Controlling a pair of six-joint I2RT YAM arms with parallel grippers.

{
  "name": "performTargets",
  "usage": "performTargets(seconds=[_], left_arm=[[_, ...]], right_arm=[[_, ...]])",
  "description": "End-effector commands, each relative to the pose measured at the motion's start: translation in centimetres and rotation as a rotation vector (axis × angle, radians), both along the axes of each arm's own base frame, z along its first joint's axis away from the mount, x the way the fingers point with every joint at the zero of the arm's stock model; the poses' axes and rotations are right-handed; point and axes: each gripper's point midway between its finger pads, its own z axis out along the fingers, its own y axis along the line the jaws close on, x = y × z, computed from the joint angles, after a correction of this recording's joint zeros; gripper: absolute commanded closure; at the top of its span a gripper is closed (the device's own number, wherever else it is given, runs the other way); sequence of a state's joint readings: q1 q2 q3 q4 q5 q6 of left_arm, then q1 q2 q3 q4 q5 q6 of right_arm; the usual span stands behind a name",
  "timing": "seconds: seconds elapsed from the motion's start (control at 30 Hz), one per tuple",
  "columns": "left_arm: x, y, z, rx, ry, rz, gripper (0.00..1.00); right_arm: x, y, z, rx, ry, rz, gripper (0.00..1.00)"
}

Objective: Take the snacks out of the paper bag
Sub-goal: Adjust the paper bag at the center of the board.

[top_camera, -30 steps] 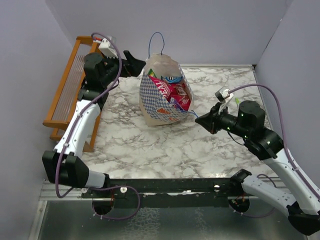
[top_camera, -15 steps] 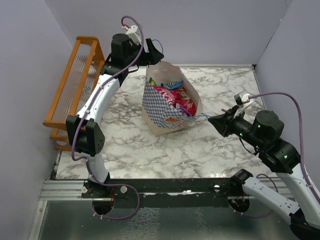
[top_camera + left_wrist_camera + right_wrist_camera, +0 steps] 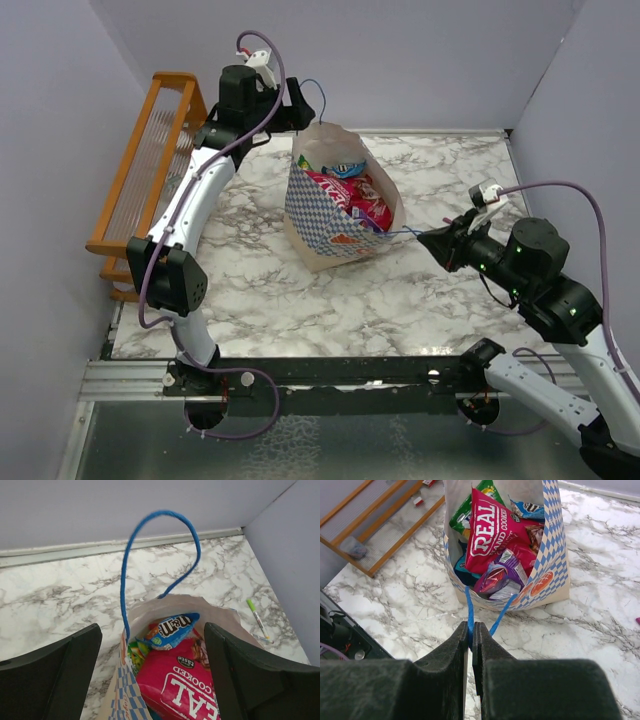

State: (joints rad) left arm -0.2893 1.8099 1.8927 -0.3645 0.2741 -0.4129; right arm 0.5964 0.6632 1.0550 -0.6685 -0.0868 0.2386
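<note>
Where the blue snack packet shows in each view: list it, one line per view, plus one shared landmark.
Top external: blue packet near picture centre, at the far end of the paper bag mouth.
Left wrist: blue packet lower centre, under the standing cord handle.
Right wrist: blue packet at the top, right of centre.
Shared landmark: the pink-red packet beside it.

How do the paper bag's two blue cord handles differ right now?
The far handle stands up as a free loop in front of the open left gripper; the near handle is pinched in the shut right gripper. The far one arches round; the near one is pulled taut. Both are thin blue cord.
</note>
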Motion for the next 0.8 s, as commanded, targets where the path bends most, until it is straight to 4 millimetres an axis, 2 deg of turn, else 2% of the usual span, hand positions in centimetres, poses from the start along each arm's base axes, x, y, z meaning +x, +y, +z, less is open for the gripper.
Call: performTargets(seconds=[0.0, 0.1, 0.23, 0.43, 0.63, 0.77], left_arm=[[1.3, 2.4, 2.7, 0.069, -0.106, 0.111, 0.12], [2.8, 1.4, 2.6, 0.048, -0.083, 0.085, 0.18], [4.2, -0.3, 2.6, 0.018, -0.058, 0.031, 0.37], [5.1, -0.3, 1.6, 0.011, -0.077, 0.044, 0.43], [6.2, -2.9, 1.1, -0.057, -0.089, -0.062, 0.51], [7.1, -3.6, 1.4, -0.08, -0.096, -0.08, 0.63]], right_arm=[[-0.5, -0.2, 3.0, 0.038, -0.069, 0.005, 0.91], [-0.9, -0.1, 3.5, 0.061, -0.075, 0.016, 0.91], [-1.2, -0.1, 3.9, 0.079, -0.082, 0.027, 0.91], [-1.8, -0.3, 4.6, 0.092, -0.088, 0.03, 0.91], [-1.8, -0.3, 4.4, 0.094, -0.079, 0.032, 0.9], [-2.0, -0.1, 4.7, 0.103, -0.069, 0.04, 0.9]])
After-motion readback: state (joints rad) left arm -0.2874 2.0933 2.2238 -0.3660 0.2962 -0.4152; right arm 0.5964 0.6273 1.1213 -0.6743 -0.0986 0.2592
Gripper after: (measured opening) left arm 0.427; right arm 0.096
